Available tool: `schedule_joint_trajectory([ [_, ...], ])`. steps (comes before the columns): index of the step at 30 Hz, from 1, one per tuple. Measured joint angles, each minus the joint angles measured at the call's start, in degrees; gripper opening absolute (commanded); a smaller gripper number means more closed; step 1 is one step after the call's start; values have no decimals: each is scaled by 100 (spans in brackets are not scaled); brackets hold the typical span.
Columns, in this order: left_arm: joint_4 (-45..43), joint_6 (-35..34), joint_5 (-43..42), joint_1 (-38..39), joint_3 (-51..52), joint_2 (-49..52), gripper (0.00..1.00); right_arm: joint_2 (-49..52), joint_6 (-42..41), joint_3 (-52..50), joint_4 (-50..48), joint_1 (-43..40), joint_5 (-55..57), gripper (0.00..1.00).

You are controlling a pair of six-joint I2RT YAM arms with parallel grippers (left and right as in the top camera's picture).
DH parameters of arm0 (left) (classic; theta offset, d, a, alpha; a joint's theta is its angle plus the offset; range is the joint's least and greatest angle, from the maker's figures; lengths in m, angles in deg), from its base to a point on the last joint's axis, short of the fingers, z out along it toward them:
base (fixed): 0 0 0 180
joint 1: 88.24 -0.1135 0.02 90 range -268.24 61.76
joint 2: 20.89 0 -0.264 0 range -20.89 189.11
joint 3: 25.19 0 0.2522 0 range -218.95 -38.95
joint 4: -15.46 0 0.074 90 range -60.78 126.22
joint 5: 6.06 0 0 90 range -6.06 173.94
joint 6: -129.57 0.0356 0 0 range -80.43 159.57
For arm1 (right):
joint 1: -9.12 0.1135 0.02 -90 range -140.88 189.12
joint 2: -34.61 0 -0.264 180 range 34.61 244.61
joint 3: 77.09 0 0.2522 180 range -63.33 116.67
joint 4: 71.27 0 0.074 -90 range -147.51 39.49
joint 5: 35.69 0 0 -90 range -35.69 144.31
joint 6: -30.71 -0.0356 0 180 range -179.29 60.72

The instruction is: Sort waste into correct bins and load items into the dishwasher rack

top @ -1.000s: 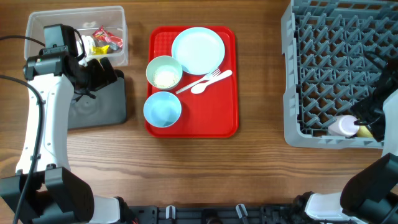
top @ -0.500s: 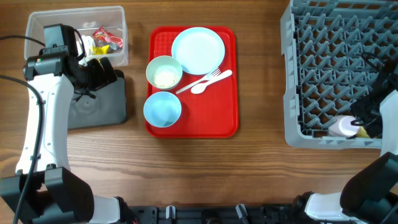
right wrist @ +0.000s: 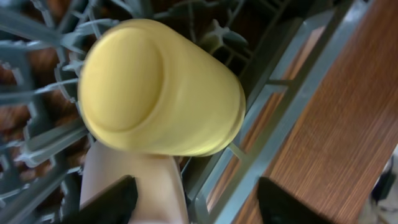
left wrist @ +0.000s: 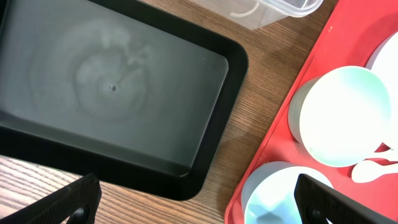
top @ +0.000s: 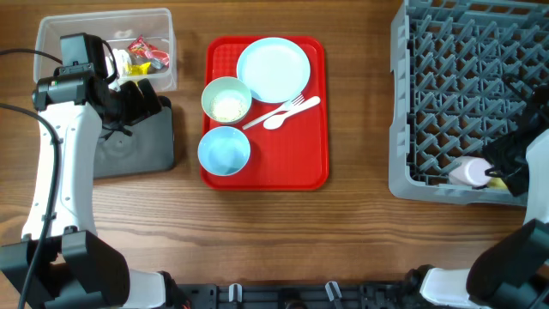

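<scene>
The grey dishwasher rack (top: 446, 77) stands at the right. A white cup (top: 466, 172) and a yellow cup (top: 503, 181) lie by its near edge. My right gripper (top: 508, 163) hovers open over them. In the right wrist view the yellow cup (right wrist: 158, 87) lies on its side on the pegs, with the white cup (right wrist: 134, 183) beside it by my open fingers (right wrist: 196, 208). My left gripper (top: 137, 96) is open and empty over the black tray (top: 137, 154), next to the clear tub (top: 51, 34) holding red and yellow wrappers (top: 141, 53). No tissue shows.
The red serving tray (top: 292, 163) in the middle carries the blue plate (top: 273, 69), a bowl with rice grains (top: 226, 99), an empty blue bowl (top: 224, 150), a white fork (top: 296, 106) and a spoon (top: 274, 122). The left wrist view shows the black tray (left wrist: 112, 93) and both bowls.
The rack's near edge has shifted slightly, and the white cup with it. My right gripper has moved a little. The left arm has not moved.
</scene>
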Motion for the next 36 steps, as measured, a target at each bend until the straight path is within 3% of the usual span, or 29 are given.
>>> schedule_joint_trajectory([
  [13,0,0,0,0,0,-2,100,-330,892,332,-13,0,-785,86],
  [20,0,0,-2,0,0,0,100,-605,2002,861,-210,188,-2291,86],
  [29,0,0,-28,0,0,0,100,-863,2393,942,-525,2439,-3272,86],
  [36,0,0,-66,0,0,0,100,-503,1930,940,-1222,4227,-3303,86],
])
